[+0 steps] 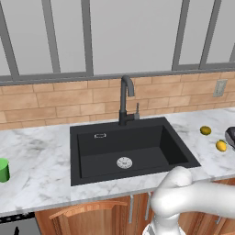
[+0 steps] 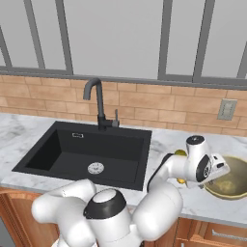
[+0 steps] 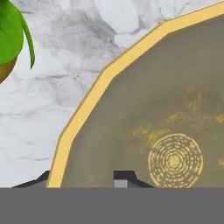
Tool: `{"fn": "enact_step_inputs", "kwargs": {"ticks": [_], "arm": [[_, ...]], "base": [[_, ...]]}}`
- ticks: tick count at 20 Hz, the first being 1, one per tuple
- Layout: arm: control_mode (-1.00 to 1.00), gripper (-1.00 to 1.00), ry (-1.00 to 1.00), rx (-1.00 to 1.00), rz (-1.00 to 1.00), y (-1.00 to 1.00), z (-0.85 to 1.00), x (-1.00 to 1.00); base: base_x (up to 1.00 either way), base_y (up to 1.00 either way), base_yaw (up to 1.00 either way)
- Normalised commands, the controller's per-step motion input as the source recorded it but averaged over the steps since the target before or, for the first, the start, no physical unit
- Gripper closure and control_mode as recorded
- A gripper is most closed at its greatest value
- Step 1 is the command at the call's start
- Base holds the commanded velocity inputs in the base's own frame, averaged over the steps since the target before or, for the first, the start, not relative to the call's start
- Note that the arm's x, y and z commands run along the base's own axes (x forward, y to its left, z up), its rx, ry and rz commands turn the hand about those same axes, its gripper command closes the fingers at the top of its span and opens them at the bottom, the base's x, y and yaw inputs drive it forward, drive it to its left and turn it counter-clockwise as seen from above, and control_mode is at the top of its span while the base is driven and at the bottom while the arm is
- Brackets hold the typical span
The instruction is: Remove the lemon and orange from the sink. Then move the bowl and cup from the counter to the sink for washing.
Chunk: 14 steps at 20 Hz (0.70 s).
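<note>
The gripper (image 3: 78, 180) is hanging over the near edge of the bowl (image 3: 175, 109), its jaws standing apart. In the hand view one dark fingertip (image 3: 33, 182) is showing at the lower left, outside the pale yellow rim and close against it. The other is showing at bottom centre, inside the golden-tan hollow and with a gap between it and the rim. The rim is running between them, and nothing is being squeezed.

A ring-patterned mark is showing on the bowl's floor at the lower right of that view. A green, leaf-like shape (image 3: 11, 30) is curling over a golden curve at the upper left; what it belongs to cannot be told.

In the right base view the white arm is reaching to the right of the frame, and the hand is tipping down onto the left edge of the bowl (image 2: 234, 185). The bowl is sitting on the marble counter (image 2: 169, 140) at the right edge of the frame, well apart from the sink (image 2: 58, 152).

In the left base view the black sink (image 1: 96, 158) is filling the centre, with the silver drain (image 1: 124, 162) on its floor and the curved faucet (image 1: 125, 98) rising behind it. The orange (image 1: 205, 130) and the lemon (image 1: 221, 146) are lying on the counter at the right of the frame, outside the basin, near each other but not touching. The green cup (image 1: 3, 170) is standing upright at the far left edge, on the counter and well apart from the sink.
</note>
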Motion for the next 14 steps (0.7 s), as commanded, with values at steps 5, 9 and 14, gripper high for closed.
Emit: {"fn": "enact_step_inputs", "kwargs": {"ticks": [5,9,14], "arm": [[-1.0,1.0,-0.01,0.0,0.0,0.0,0.03,0.0],[-1.0,1.0,-0.01,0.0,0.0,0.0,0.19,-0.02],[-1.0,1.0,0.0,0.0,0.0,0.0,0.33,-0.09]], "base": [[0.0,0.0,0.0],[0.0,0.0,0.0],[0.0,0.0,0.0]]}}
